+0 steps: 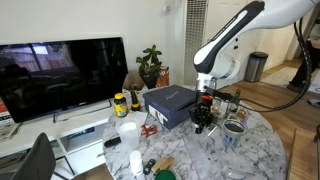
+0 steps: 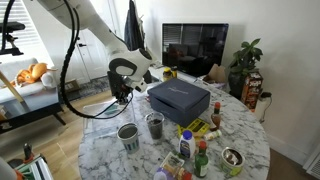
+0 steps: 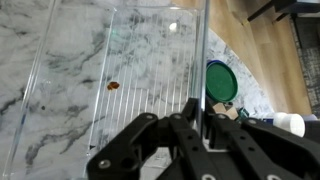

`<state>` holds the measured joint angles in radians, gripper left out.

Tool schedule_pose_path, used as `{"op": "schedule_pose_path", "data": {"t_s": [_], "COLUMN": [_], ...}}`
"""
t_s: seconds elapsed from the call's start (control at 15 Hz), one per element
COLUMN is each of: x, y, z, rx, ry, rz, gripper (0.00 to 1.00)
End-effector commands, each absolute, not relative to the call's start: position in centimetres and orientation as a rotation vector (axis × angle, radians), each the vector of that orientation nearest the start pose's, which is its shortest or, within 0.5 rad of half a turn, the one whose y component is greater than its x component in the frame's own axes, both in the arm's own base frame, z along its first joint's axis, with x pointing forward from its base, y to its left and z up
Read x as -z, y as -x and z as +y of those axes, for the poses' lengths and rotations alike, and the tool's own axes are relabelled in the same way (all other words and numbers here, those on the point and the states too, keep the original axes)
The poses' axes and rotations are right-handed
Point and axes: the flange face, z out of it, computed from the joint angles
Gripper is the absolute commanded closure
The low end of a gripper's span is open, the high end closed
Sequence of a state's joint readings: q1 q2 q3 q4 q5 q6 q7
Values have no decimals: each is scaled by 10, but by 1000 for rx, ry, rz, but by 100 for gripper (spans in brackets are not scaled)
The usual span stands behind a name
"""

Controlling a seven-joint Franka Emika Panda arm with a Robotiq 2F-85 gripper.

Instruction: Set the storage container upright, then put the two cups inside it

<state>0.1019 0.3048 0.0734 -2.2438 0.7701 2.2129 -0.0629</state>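
A clear plastic storage container (image 3: 110, 60) fills the wrist view, with the marble table showing through it. My gripper (image 3: 188, 118) is shut on one of its thin walls near the rim. In both exterior views the gripper (image 1: 203, 108) (image 2: 122, 93) is low over the table beside a blue box; the clear container is hard to make out there. The small dark grey-brown cup (image 2: 155, 125) and the wider silvery metal cup (image 2: 128, 135) stand upright on the table, apart from the gripper. The metal cup also shows in an exterior view (image 1: 235, 131).
A dark blue box (image 2: 180, 98) (image 1: 170, 103) sits mid-table. Sauce bottles and small packets (image 2: 195, 150) crowd one end. A white cup (image 1: 128, 133) and a round green lid (image 3: 222, 82) are nearby. The table edge (image 3: 250, 60) drops to a wooden floor.
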Motion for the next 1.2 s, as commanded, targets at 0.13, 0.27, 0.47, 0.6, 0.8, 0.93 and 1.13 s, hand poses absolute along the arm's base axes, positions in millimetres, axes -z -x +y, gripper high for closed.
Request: {"op": "schedule_pose_path", "data": {"t_s": [0.13, 0.27, 0.47, 0.6, 0.8, 0.93, 1.13], "x": [-205, -203, -199, -197, -194, -192, -191], "y": [-519, -524, -531, -533, -536, -538, -539], "z": [142, 153, 162, 166, 169, 171, 171], "rx": [-517, -536, -549, -554, -558, -552, -540], "ry": [2703, 2759, 2825, 2850, 2875, 2900, 2941], "rz": [376, 319, 258, 240, 214, 175, 131], "gripper": [98, 98, 98, 98, 98, 98, 97]}}
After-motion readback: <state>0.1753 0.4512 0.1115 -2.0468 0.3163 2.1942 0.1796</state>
